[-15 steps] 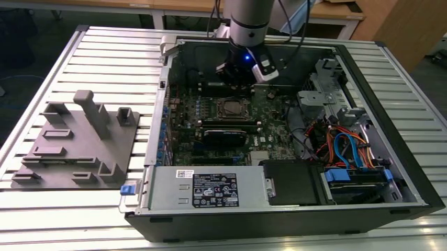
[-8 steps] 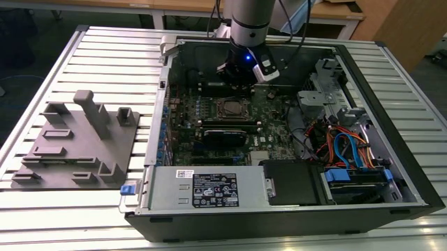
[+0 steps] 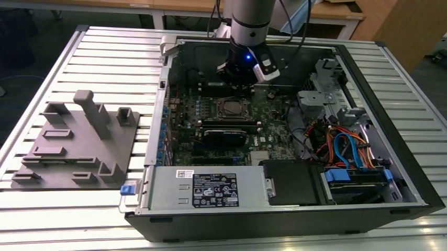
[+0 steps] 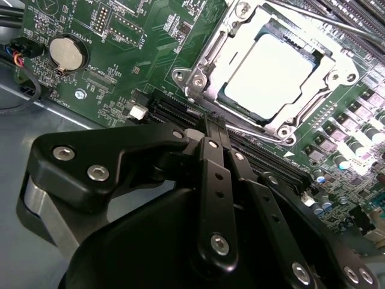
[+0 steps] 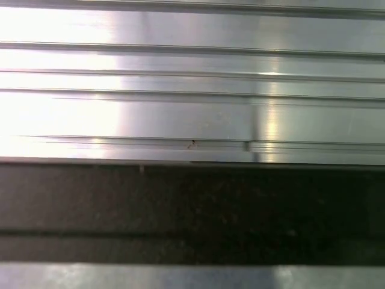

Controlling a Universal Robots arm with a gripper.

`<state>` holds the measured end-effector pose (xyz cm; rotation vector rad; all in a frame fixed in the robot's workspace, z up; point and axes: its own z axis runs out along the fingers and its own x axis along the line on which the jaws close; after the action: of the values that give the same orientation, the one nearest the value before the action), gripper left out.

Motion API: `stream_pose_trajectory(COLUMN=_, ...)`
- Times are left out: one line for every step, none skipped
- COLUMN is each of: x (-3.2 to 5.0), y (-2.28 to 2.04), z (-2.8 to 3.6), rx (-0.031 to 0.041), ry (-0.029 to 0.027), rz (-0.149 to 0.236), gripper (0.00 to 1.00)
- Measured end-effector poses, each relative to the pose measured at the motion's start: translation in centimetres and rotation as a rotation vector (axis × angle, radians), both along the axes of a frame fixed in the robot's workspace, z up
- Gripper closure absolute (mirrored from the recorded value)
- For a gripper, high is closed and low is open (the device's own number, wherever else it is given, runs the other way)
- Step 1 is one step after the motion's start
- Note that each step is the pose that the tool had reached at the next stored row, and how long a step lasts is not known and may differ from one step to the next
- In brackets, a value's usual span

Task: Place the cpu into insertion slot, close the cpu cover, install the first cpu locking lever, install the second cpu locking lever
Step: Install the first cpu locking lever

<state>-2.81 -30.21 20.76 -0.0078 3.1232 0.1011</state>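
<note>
The hand (image 4: 207, 129) is seen with its fingers pressed together and nothing pinched, held just short of the insertion slot (image 4: 274, 75), where the cpu (image 4: 280, 72) is already seated flat with the cpu cover (image 4: 210, 54) closed around it as a frame, so a pressing or hooking contact rather than a grasp is judged likely. Room beyond the fingertips is limited by the long black slots (image 4: 180, 111) directly ahead and the case wall (image 3: 167, 104) to one side; the slatted surface (image 3: 104, 52) is well apart.
</note>
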Motion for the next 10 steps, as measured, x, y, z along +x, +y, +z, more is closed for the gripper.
stream_pose_trajectory(x=0.01, y=-0.01, z=-0.01, rx=-0.0001, ry=0.0001, rz=0.0, gripper=0.9)
stream_pose_trajectory(x=0.03, y=-0.01, z=-0.04, rx=-0.0001, ry=0.0, rz=0.0, gripper=0.9)
stream_pose_trajectory(x=0.05, y=-0.01, z=-0.06, rx=0.0, ry=0.0, rz=0.0, gripper=0.9)
stream_pose_trajectory(x=0.06, y=-0.02, z=-0.09, rx=-0.0001, ry=0.0, rz=0.0, gripper=0.9)
stream_pose_trajectory(x=0.07, y=-0.04, z=-0.12, rx=-0.0001, ry=0.0001, rz=0.0, gripper=0.9)
stream_pose_trajectory(x=0.08, y=-0.06, z=-0.15, rx=-0.0001, ry=0.0001, rz=0.0, gripper=0.9)
stream_pose_trajectory(x=0.09, y=-0.07, z=-0.2, rx=0.0, ry=0.0, rz=0.0, gripper=0.9)
stream_pose_trajectory(x=0.1, y=-0.08, z=-0.25, rx=0.0001, ry=-0.0001, rz=0.0, gripper=0.9)
stream_pose_trajectory(x=0.1, y=-0.08, z=-0.31, rx=0.0002, ry=-0.0001, rz=0.0, gripper=0.9)
stream_pose_trajectory(x=0.11, y=-0.09, z=-0.37, rx=0.0, ry=0.0, rz=0.0, gripper=0.9)
